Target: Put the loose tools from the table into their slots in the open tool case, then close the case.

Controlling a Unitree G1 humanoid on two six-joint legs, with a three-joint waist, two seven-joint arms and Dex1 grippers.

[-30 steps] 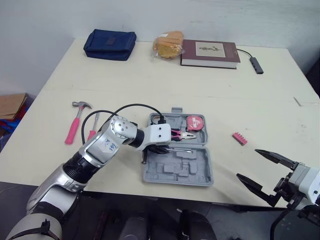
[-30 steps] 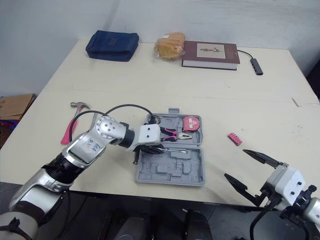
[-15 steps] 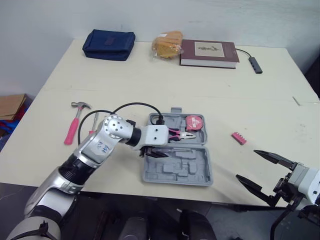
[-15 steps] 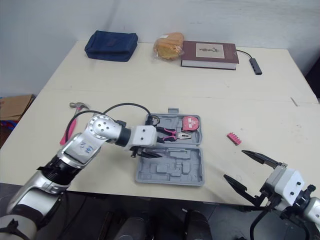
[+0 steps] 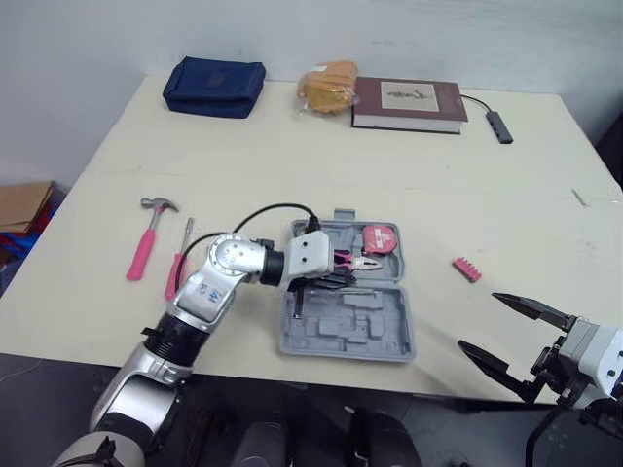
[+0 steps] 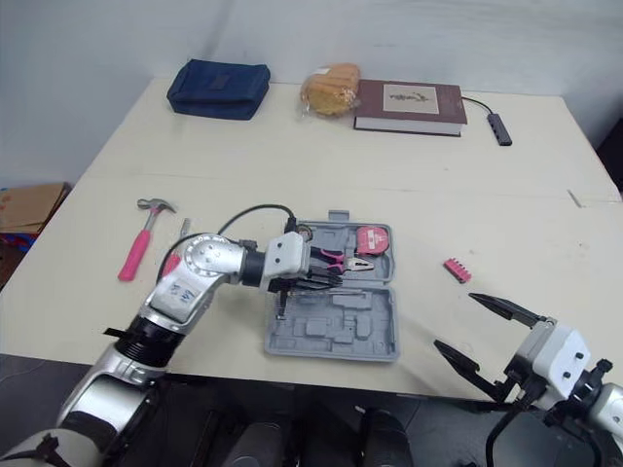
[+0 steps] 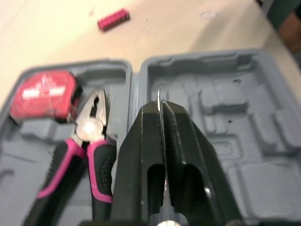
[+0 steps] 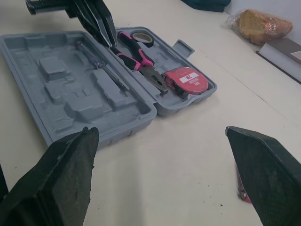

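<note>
Seen from the head camera, the open grey tool case [image 5: 389, 350] is shown near the front edge of the pale worktop [image 5: 292, 165]. Pink-handled pliers [image 5: 352, 261] and a red tape measure [image 5: 381, 236] are seated in the half at 12 o'clock, while the moulded half at 6 o'clock is largely bare. The left gripper [image 5: 336, 281] is held low over the hinge line from the 9 o'clock side. A pink-handled hammer [image 5: 144, 249] and a pink-handled screwdriver [image 5: 177, 268] are left loose at the case's 9 o'clock, and a pink bit strip [image 5: 466, 269] lies at its 3 o'clock. A blue pouch [image 5: 214, 87], a bagged loaf [image 5: 328, 86] and a maroon book [image 5: 407, 103] are lined along the far edge at 12 o'clock. The right gripper [image 5: 478, 319] is held off the worktop's front edge at the case's 4 o'clock, spread wide and empty.

In the left wrist view, the black fingers [image 7: 146, 155] are seen drawn together over the case, with a thin metal shaft [image 7: 158, 99] showing in the slit between them. The shaft is not clamped.

In the right wrist view, that arm's own fingers [image 8: 70, 160] are parted widely. A slim screwdriver [image 8: 106, 68] is seen lying in the moulded half, close to the left gripper's tips.
</note>
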